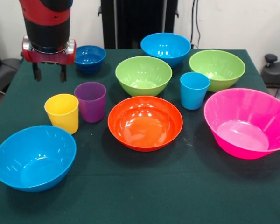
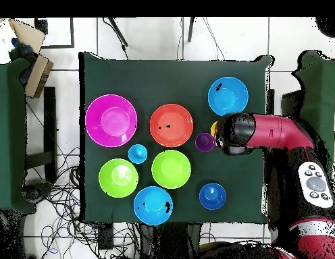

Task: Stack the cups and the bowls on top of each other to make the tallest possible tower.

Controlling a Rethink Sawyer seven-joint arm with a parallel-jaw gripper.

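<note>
A: Cups first. Where are they sitting?

B: Yellow cup (image 1: 62, 113) and purple cup (image 1: 90, 101) are standing upright just beside each other, between the near blue bowl (image 1: 34, 157) and the orange bowl (image 1: 145, 122). Blue cup (image 1: 194, 90) is standing apart from them, between the two green bowls (image 1: 143, 75) (image 1: 217, 69) and just behind the pink bowl (image 1: 248, 122).

A: Anything stacked?

B: Nothing. Every bowl is lying open side up, alone on the table (image 1: 130, 196). A second blue bowl (image 1: 165, 48) is sitting at the back, and the small dark blue bowl (image 1: 89, 58) is sitting at the back corner.

A: The hand?

B: Hand (image 1: 49, 73) is hanging above the table, behind the yellow cup and beside the dark blue bowl, its two dark fingers (image 1: 37, 72) pointing down, spread apart, gripping nothing. In the overhead view the arm (image 2: 271, 133) is reaching across the table edge, covering most of the yellow cup, with the purple cup showing just beside its end.

A: Off the table?

B: Cables are trailing over the tiled floor (image 2: 62, 202).
</note>
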